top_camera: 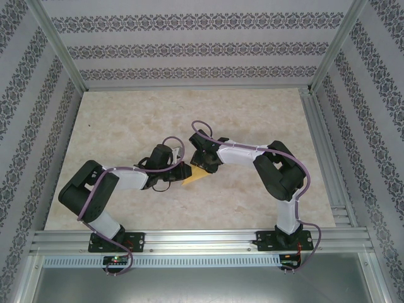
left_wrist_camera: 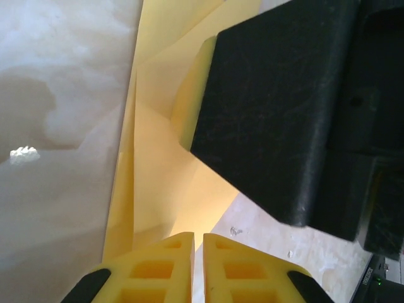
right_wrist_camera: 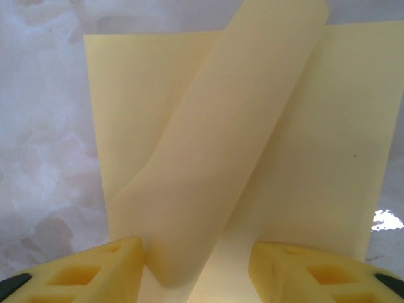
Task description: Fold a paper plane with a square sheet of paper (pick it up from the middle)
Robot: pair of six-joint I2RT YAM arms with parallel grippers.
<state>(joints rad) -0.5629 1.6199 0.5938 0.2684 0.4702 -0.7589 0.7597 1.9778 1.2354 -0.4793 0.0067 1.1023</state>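
The sheet of paper [top_camera: 197,175] lay on the table [top_camera: 126,113] near its middle, a little toward the near edge, in the small gap between the two grippers. It was no longer flat. In the right wrist view one long flap [right_wrist_camera: 214,151] curled up off the rest of the sheet and ran slantwise from the near left to the far right. In the left wrist view several creases and raised folds showed in the paper [left_wrist_camera: 151,183].

The right gripper [top_camera: 203,163] was down at the far right part of the sheet with its fingers [right_wrist_camera: 107,271] spread wide. The curled flap rose between them and was not clamped.

The left gripper [top_camera: 181,170] reached in from the left, its fingers [left_wrist_camera: 158,271] drawn almost together with only a thin slit between them. The paper ran right up to their tips, but I could not tell whether any of it was pinched there.

Patterned walls [top_camera: 189,47] stood around the pale marbled table, and a metal rail [top_camera: 202,240] carried both arm bases along the near edge.
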